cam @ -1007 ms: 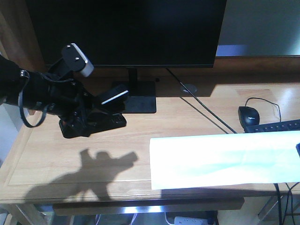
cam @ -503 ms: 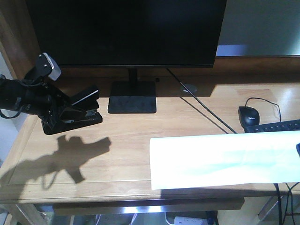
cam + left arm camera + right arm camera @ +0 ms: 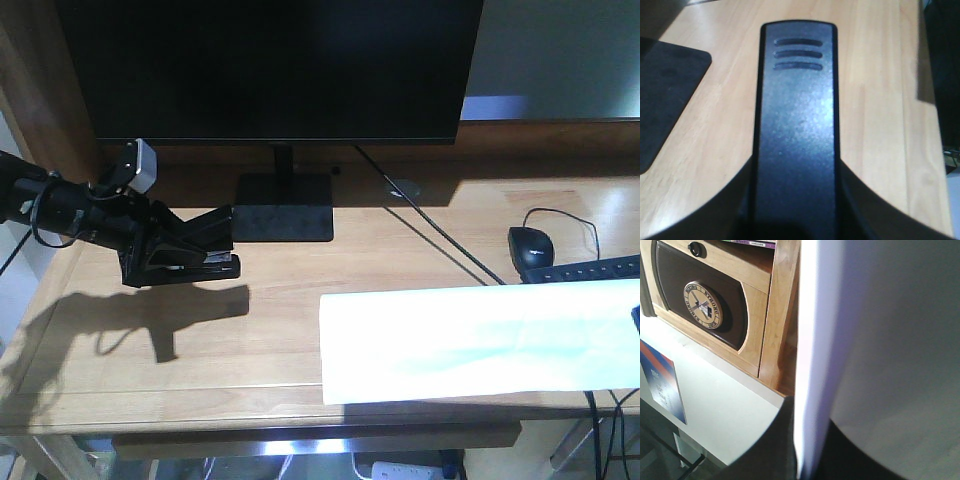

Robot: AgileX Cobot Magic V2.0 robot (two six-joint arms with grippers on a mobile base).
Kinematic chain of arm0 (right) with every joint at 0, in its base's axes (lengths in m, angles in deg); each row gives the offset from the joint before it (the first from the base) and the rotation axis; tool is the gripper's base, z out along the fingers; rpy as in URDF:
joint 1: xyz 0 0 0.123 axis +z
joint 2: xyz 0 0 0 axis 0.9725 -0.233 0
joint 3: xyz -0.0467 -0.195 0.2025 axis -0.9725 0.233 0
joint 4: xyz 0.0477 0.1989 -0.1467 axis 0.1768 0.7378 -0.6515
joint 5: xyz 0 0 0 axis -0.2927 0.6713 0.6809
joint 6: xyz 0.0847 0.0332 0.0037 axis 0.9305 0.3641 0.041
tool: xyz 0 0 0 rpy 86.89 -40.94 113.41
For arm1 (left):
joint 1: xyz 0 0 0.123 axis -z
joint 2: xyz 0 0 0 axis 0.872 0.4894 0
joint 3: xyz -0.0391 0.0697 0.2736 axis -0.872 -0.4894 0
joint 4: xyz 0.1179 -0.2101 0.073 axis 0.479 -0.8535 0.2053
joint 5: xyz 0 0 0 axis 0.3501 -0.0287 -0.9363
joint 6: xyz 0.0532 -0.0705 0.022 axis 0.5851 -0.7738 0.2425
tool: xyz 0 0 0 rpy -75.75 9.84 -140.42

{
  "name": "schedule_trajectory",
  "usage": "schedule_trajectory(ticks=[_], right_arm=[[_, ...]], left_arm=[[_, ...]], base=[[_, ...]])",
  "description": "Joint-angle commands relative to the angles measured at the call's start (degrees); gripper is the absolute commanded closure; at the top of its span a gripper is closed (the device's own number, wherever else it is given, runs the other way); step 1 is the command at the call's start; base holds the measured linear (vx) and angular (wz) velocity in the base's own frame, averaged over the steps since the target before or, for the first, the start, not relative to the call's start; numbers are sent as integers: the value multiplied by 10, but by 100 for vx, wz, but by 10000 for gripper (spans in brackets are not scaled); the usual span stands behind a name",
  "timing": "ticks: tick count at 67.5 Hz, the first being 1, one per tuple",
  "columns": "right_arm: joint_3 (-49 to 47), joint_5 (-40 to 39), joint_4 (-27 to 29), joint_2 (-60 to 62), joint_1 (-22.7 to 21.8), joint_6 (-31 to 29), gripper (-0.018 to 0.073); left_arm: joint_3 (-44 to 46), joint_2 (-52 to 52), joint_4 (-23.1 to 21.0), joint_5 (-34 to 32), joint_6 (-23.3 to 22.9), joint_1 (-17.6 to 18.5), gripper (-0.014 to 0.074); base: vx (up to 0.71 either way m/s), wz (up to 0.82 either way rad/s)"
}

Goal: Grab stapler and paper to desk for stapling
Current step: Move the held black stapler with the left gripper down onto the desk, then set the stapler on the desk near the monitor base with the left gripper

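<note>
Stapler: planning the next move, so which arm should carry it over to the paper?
Left. The left gripper clamps the stapler beside the monitor base, while the right gripper is occupied pinching the paper by its edge.

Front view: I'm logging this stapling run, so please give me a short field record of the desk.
stapler: black, in the left gripper, left of the monitor stand
paper: white sheet, front right of the desk, apart from the stapler
right gripper: closed on the paper's edge, per the wrist view
mouse: behind the paper, far right
stapling: not yet begun
</note>
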Motion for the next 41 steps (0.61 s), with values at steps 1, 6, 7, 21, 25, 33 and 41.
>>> schedule_trajectory(ticks=[1, 6, 7, 21, 25, 33, 41], right_arm=[[-11, -36, 9, -4, 0, -7, 567], [-11, -36, 9, -4, 0, -7, 567], [-11, -36, 9, -4, 0, -7, 567], [-11, -36, 9, -4, 0, -7, 567], [-11, -36, 10, -4, 0, -7, 567], [-11, -36, 10, -4, 0, -7, 567], [-11, -36, 10, -4, 0, -7, 567]], left_arm=[[26, -19, -57, 43, 20, 2, 601], [26, -9, -57, 37, 42, 4, 599], [26, -7, -57, 35, 45, 5, 599], [26, 26, -57, 13, 67, 14, 587], [26, 35, -57, 4, 71, 18, 582], [26, 52, -57, -10, 71, 22, 567], [26, 63, -55, -23, 71, 25, 538]], base=[[0, 0], [0, 0], [0, 0], [0, 0], [0, 0], [0, 0], [0, 0]])
